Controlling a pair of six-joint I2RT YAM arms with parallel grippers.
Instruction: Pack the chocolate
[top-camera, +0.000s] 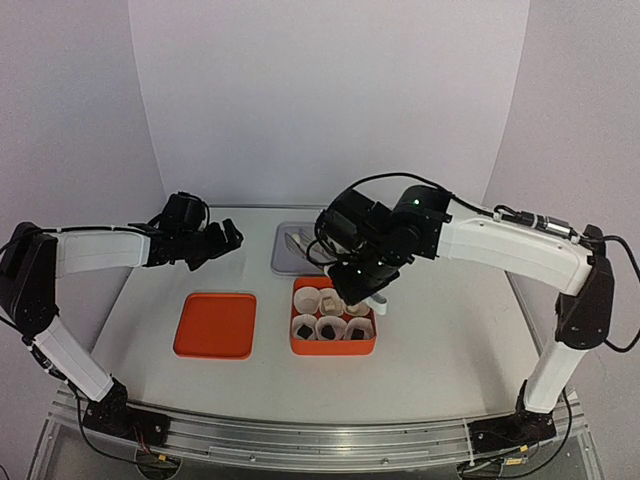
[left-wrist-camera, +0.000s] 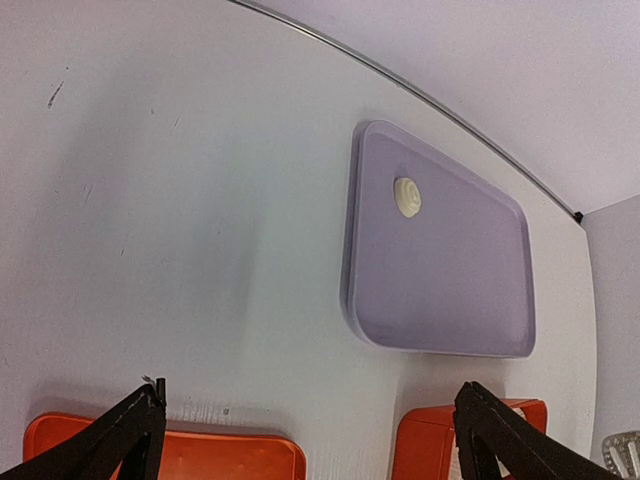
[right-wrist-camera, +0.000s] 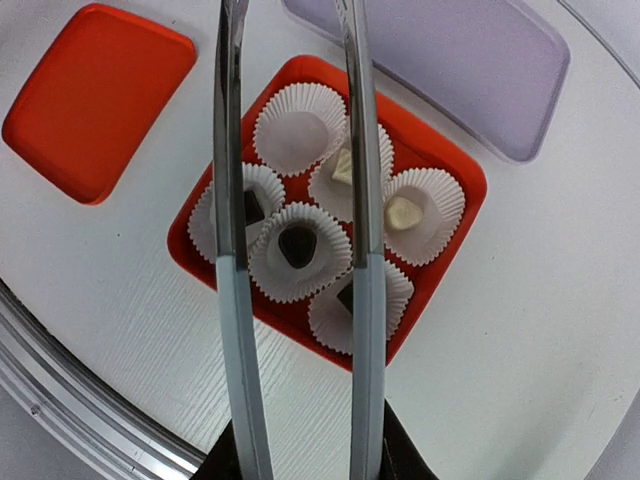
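Left gripper (left-wrist-camera: 310, 440) jaws wide apart, empty. Right gripper (top-camera: 362, 283) clamped on metal tongs (right-wrist-camera: 229, 250) over orange box (right-wrist-camera: 440, 150); five chocolates (right-wrist-camera: 298, 245) cupped.

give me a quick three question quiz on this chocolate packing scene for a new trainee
1. How many paper cups in the orange box hold a chocolate?
2. True or false: the lilac tray has nothing on it.
3. Which arm holds the tongs? A left, B right, C neither.

Key:
1. Five; one cup is empty.
2. False; one white chocolate lies on it.
3. B.
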